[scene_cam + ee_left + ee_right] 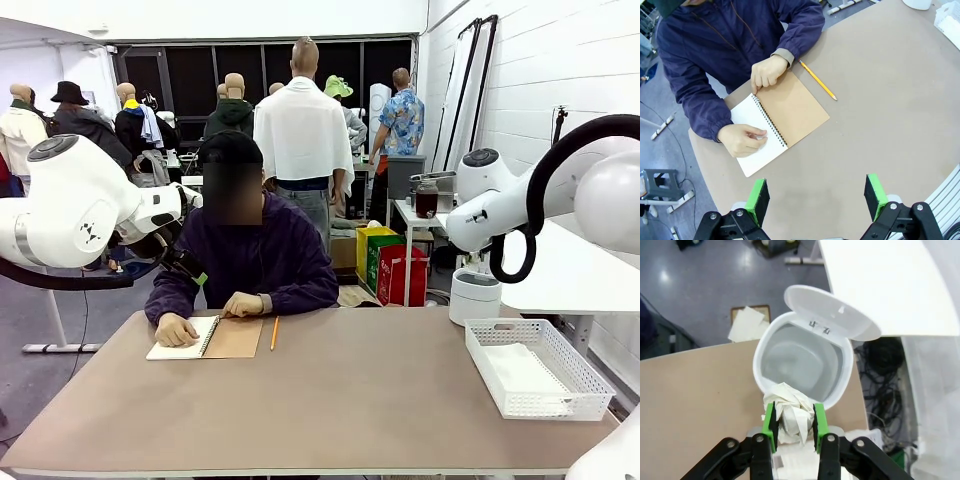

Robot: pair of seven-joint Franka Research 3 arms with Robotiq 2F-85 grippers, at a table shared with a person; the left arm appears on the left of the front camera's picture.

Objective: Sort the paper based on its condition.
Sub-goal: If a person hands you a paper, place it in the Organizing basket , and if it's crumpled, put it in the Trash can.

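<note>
Crumpled paper (pixel 792 412) between green fingers (pixel 771 422), above open bin (pixel 802 362)

Front view: level across the table (pixel 330 390) toward the person (pixel 245 255). Left wrist: high, looking down on that same person and notebook (pixel 775 122). Right wrist: close above an open bin (pixel 802 362).

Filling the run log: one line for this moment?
right gripper: shut on crumpled paper | over open bin | left gripper: open, above table

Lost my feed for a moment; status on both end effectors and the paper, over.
Left end effector open, hovering above table near notebook. Right end effector shut on crumpled paper, poised at open white bin. Lid up, nothing blocking the drop.
</note>
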